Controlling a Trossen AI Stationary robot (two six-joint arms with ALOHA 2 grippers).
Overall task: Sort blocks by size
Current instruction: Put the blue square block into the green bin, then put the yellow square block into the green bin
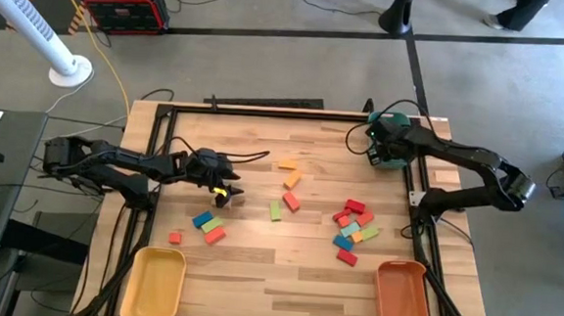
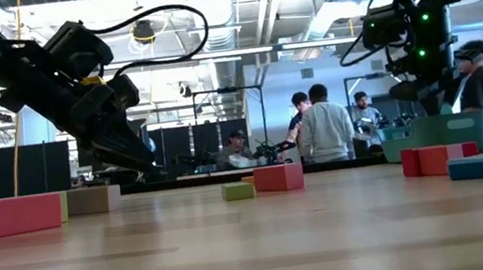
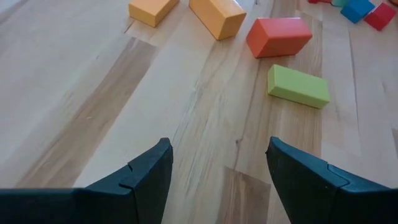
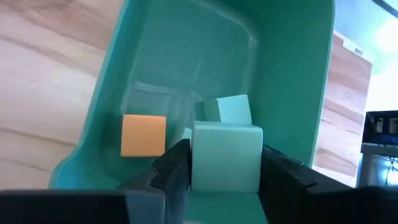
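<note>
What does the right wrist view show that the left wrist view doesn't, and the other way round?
Only the right wrist view shows the green tray, with an orange cube lying in it and a pale teal block between the right gripper fingers. Only the left wrist view shows the open, empty left gripper over bare table, with a green block, a red block and two orange blocks ahead. Both show wooden tabletop.

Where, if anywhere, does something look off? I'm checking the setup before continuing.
Nothing stands out. Blocks lie loose on the table, unsorted but intact. The right gripper has a pale teal block between its fingers over the green tray; the left gripper is open and empty.
</note>
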